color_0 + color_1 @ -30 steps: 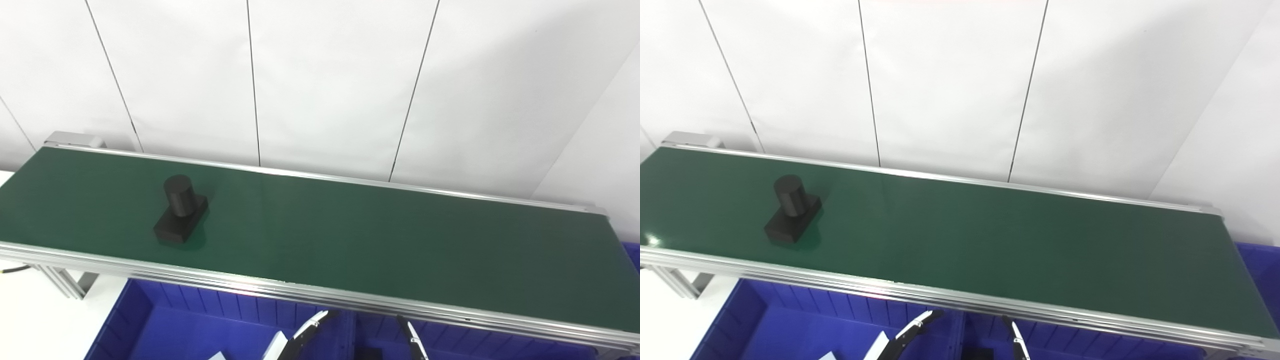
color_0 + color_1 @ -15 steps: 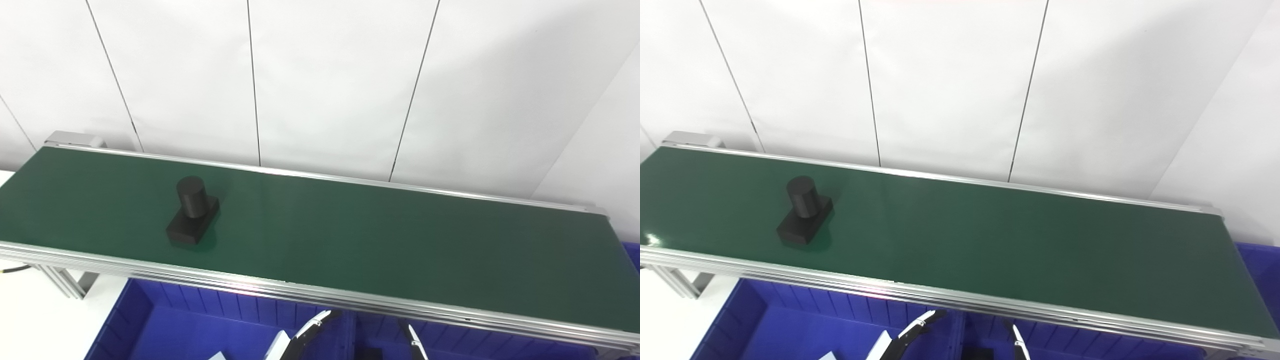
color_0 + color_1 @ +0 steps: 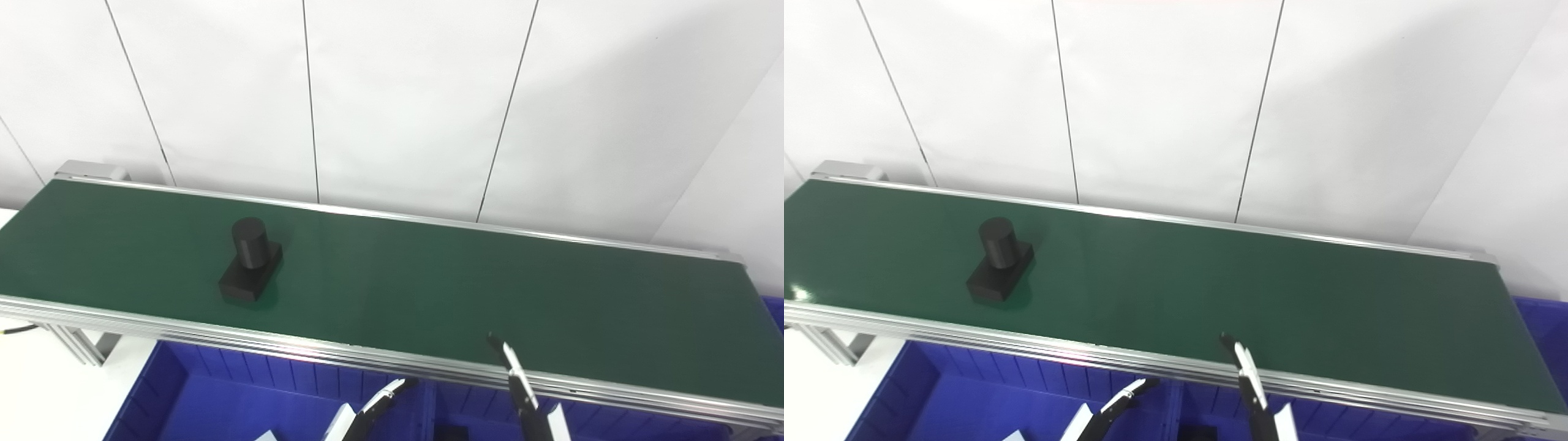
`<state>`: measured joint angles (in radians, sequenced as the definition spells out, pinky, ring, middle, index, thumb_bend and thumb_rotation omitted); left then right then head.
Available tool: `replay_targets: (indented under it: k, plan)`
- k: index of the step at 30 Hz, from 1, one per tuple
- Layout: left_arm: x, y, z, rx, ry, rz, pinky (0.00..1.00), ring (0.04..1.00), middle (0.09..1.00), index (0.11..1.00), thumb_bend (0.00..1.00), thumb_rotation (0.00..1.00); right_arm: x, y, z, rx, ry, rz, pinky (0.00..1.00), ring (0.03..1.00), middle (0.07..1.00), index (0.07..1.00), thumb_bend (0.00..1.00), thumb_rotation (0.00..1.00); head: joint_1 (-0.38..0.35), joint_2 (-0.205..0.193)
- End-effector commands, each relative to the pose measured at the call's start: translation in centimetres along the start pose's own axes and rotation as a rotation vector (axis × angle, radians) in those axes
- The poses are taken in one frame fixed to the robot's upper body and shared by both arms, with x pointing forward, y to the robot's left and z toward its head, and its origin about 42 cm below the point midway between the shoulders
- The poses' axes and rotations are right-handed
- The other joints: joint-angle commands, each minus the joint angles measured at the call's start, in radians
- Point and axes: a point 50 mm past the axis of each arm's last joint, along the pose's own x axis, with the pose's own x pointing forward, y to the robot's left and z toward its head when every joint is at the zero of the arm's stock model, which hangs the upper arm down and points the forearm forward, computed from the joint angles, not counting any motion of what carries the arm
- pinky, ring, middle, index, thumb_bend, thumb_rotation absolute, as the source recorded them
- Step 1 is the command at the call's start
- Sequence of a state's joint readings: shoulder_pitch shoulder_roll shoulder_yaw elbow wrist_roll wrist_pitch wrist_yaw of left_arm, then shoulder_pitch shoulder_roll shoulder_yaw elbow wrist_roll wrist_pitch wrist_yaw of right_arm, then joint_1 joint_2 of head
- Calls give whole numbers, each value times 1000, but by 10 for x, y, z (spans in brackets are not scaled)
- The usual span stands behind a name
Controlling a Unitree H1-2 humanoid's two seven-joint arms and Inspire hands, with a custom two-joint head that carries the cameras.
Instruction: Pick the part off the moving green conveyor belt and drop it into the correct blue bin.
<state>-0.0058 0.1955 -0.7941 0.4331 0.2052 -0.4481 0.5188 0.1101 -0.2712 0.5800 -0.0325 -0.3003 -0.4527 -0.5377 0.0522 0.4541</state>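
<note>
The matte black part [image 3: 250, 260], a cylinder upright on a rectangular block, rides the smooth green conveyor belt [image 3: 429, 288] toward its right end, untouched; whether the right hand [image 3: 520, 392] and left hand [image 3: 367, 416] are open or closed cannot be told.

Only the black part [image 3: 250, 260] stands on the open green belt [image 3: 429, 288].

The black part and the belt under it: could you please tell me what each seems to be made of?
The part, a cylinder on a flat block, looks like matte black plastic, perhaps printed or moulded: it shows no glints, though coated metal cannot be ruled out. The belt looks like smooth green rubber or PVC with a slight sheen, since it faintly mirrors the part.
</note>
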Motion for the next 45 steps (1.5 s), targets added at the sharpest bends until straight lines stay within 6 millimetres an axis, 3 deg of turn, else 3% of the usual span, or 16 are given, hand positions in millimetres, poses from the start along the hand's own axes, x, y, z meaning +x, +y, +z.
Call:
replay_targets:
  k: [1, 10, 16, 19, 21, 31, 42, 45]
  plan:
    - [11, 1, 8, -16, -51, 3, 855, 908, 928, 889, 792, 990, 20, -2, 12, 20, -83, -29, 944, 961, 958, 958, 950, 1000, 0, -2]
    - [14, -2, 6, -14, -42, -4, 841, 910, 929, 892, 817, 977, 68, -13, 6, 22, -133, -38, 947, 962, 960, 960, 923, 1000, 8, -11]
    - [15, -2, 5, 0, -45, -5, 861, 911, 928, 890, 840, 989, 101, -21, -2, 74, -120, -45, 934, 952, 948, 940, 896, 903, 7, -16]
    - [16, -1, 5, 2, -46, -10, 870, 914, 929, 896, 843, 992, 120, -25, -5, 64, -129, -44, 915, 936, 940, 938, 885, 837, 6, -16]
    - [16, -1, 5, 4, -47, -13, 866, 914, 932, 899, 845, 994, 132, -25, -6, 74, -132, -50, 881, 910, 928, 931, 895, 666, 6, -16]
    - [19, -5, 6, 0, -45, -27, 846, 913, 932, 894, 871, 998, 179, -19, -10, 125, -123, -64, 821, 862, 900, 917, 985, 356, 6, -22]
    - [19, -7, 8, 3, -55, -26, 855, 915, 933, 895, 860, 992, 219, -17, -26, 109, -68, -26, 712, 799, 889, 919, 1000, 219, 15, -21]
    - [18, -7, 8, -1, -54, -26, 847, 913, 931, 893, 858, 987, 226, -14, -30, 94, -48, -25, 656, 765, 872, 907, 1000, 118, 18, -18]
